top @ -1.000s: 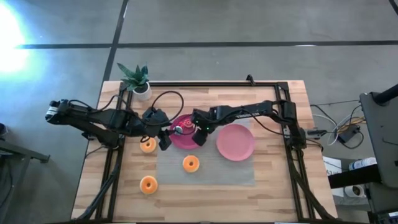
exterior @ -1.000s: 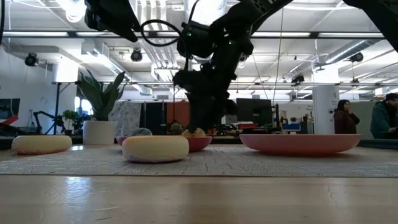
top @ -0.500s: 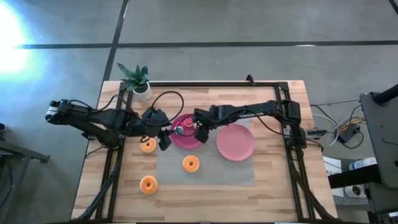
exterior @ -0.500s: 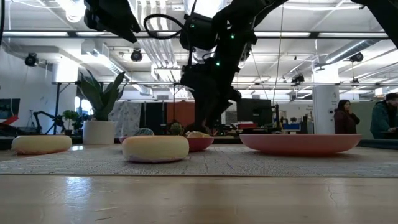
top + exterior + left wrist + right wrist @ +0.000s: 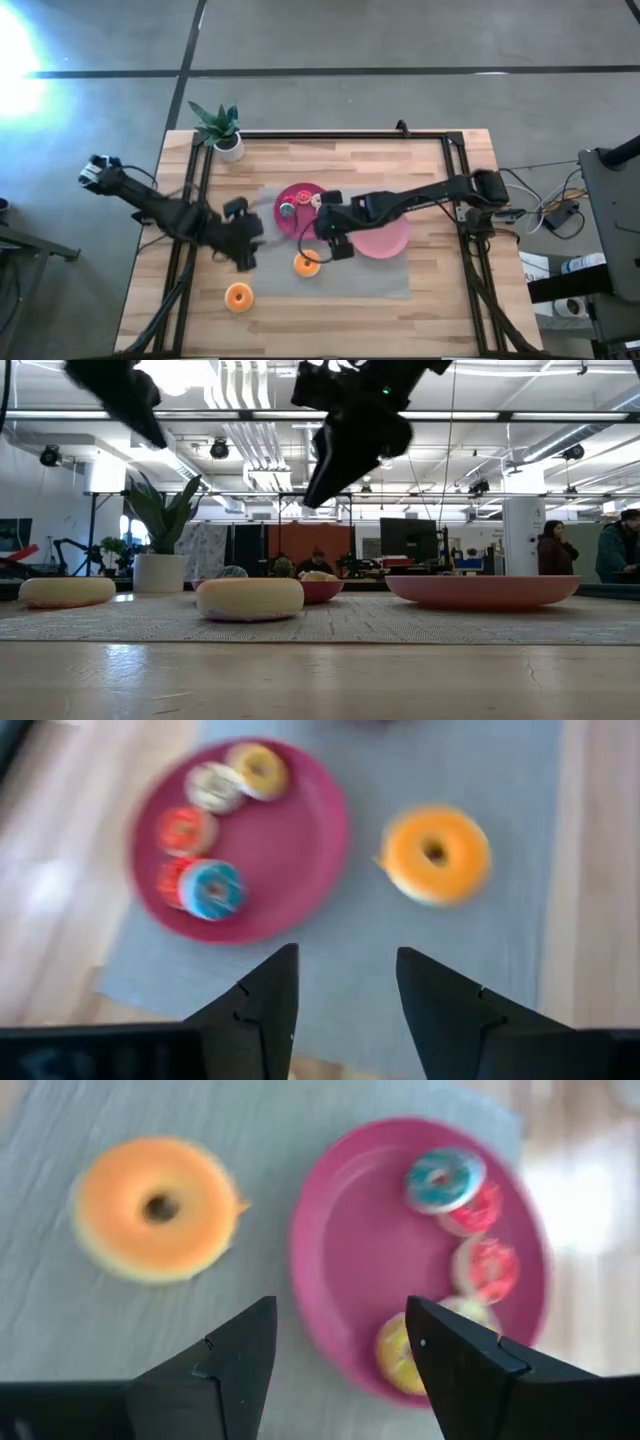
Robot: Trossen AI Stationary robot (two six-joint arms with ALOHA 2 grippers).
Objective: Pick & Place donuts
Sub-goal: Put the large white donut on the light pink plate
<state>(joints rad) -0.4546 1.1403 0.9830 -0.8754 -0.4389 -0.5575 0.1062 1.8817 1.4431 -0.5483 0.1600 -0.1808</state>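
- The left pincer [image 5: 247,262] hangs over the grey mat [image 5: 380,285] on the worktop [image 5: 440,310], close to the mat's left edge; its fingers [image 5: 262,1010] are spread apart with nothing between them.
- The right pincer [image 5: 322,255] hangs above the mat beside an orange donut [image 5: 307,264] — its fingers [image 5: 235,1360] are parted too, and empty.
- That orange donut lies on the mat, in front of the dark pink plate [image 5: 300,222] and apart from it.
- A second orange donut [image 5: 238,297] sits on the bare wood near the front left, well away from both pincers.
- The dark pink plate holds a group of small donuts [image 5: 215,795] along one side: a blue-iced one, two red ones, a cream one and a yellow one.
- A lighter pink plate [image 5: 392,236] lies just to the right of the dark one, partly under the right arm.
- A potted plant [image 5: 221,128] stands at the back left corner of the worktop.
- In the low view, people [image 5: 553,550] stand in the room behind.
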